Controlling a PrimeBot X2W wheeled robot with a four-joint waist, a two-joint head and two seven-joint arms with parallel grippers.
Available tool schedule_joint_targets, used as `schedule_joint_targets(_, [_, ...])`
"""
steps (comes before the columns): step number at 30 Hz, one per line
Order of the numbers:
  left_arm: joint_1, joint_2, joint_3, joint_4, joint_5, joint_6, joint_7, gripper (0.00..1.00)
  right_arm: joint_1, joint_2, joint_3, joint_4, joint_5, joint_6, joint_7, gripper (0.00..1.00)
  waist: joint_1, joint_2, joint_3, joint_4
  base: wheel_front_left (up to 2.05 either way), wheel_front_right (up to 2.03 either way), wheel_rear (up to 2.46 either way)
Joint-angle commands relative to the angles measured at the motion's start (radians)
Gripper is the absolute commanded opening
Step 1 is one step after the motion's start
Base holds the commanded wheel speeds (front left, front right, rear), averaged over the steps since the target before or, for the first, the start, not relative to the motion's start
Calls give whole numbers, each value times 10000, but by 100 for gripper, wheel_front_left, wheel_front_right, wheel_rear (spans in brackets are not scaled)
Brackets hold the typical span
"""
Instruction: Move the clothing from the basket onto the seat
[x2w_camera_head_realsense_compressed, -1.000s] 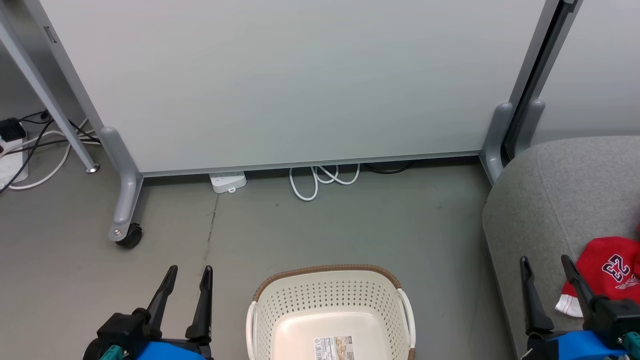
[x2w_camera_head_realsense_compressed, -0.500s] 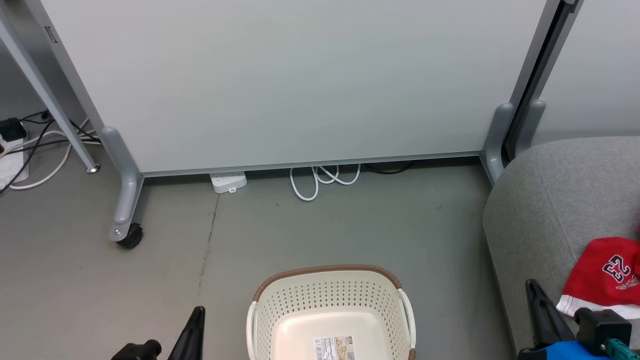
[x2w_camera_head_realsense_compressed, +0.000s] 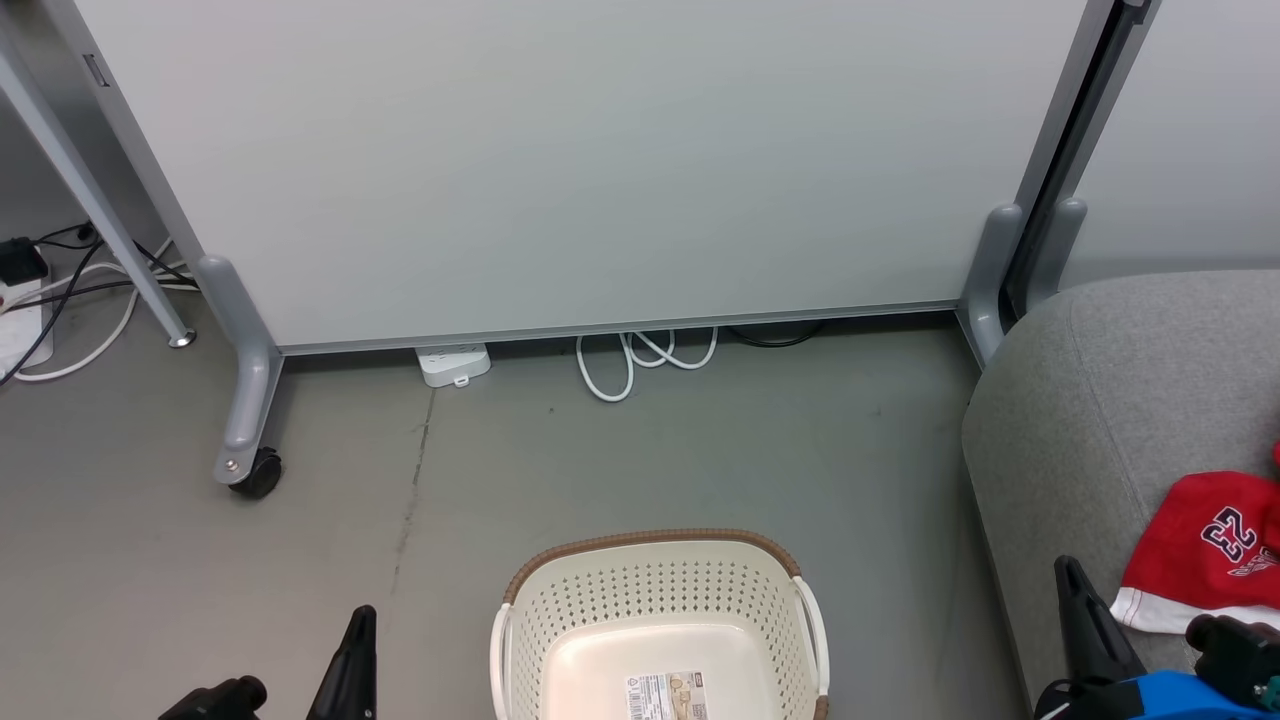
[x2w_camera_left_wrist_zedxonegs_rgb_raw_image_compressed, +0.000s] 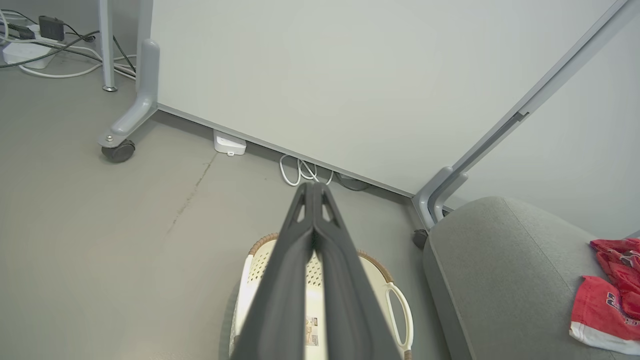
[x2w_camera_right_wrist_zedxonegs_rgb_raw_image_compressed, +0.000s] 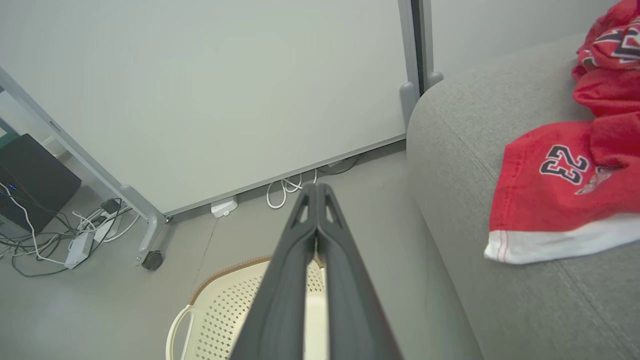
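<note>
The red clothing with white trim and a dark 23 lies on the grey seat at the right, also seen as clothing and clothing on the seat and seat. The cream basket with a brown rim stands on the floor at bottom centre, holding just a label on its base; the basket and basket appear below the fingers. My left gripper is shut with nothing in it, low at the left. My right gripper is shut and empty beside the seat's front.
A pale wheeled partition closes off the far side, with a caster at its left foot. A white power strip and looped white cable lie under it. More cables and a slanted metal leg are at the far left.
Both grippers have shut from open and dropped toward the bottom edge of the head view. The clothing stays on the seat.
</note>
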Motion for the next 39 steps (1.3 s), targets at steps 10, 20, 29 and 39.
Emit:
schedule_joint_targets(10, [-377, 21, 386, -378, -1759, -13, 477, 0, -573, -36, 26, 97, 2149, -1, 155, 0, 0, 0, 5, -67, 0, 0, 0])
schedule_joint_targets(20, [-465, 9, 639, -543, -3093, -18, 850, 0, -801, -44, 40, 281, 3759, -1, 289, 0, 0, 0, 9, -130, 0, 0, 0])
schedule_joint_targets(29, [-540, -4, 858, -675, -4177, -22, 1158, 0, -984, -51, 52, 436, 5080, -2, 402, 0, 0, 0, 13, -186, 0, 0, 0])
schedule_joint_targets(39, [-605, -17, 1069, -804, -5267, -27, 1469, 0, -1169, -58, 64, 590, 6405, -2, 519, 0, 0, 0, 17, -249, 0, 0, 0])
